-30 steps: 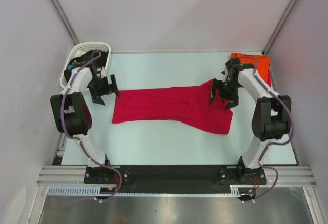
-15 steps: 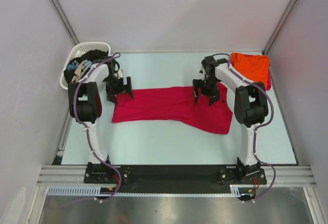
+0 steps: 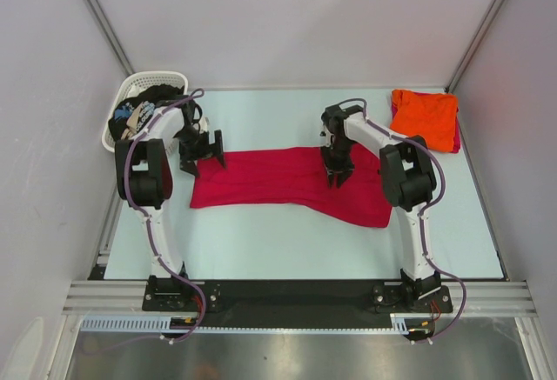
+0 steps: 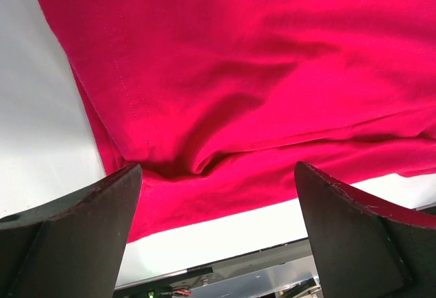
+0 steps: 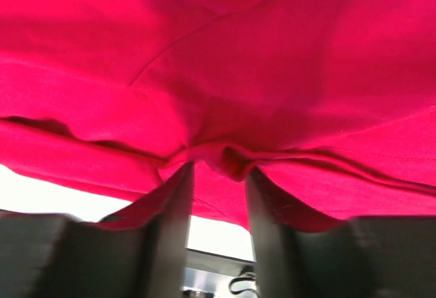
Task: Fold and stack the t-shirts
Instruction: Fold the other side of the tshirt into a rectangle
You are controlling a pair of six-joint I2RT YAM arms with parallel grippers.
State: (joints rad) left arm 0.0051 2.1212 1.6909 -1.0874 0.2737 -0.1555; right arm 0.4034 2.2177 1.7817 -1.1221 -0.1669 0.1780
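A crimson-red t-shirt [image 3: 270, 180] lies spread in a long strip across the middle of the table. My left gripper [image 3: 204, 161] hovers open over its left end, jaws wide with only cloth and table below [image 4: 216, 175]. My right gripper [image 3: 338, 174] is down on the shirt right of centre. In the right wrist view its narrow jaws [image 5: 218, 168] pinch a raised fold of the red cloth [image 5: 238, 52]. A folded orange t-shirt [image 3: 425, 117] lies at the back right. A black printed t-shirt [image 3: 139, 112] sits in the basket.
The white lattice basket [image 3: 157, 76] stands at the back left corner, close behind the left arm. Grey walls and frame posts close in the table on three sides. The black rail with both arm bases [image 3: 296, 297] runs along the near edge.
The right arm has swung left from the shirt's right end towards its middle, and its jaws have narrowed onto a fold. The left gripper moved right to the shirt's left end and stays open.
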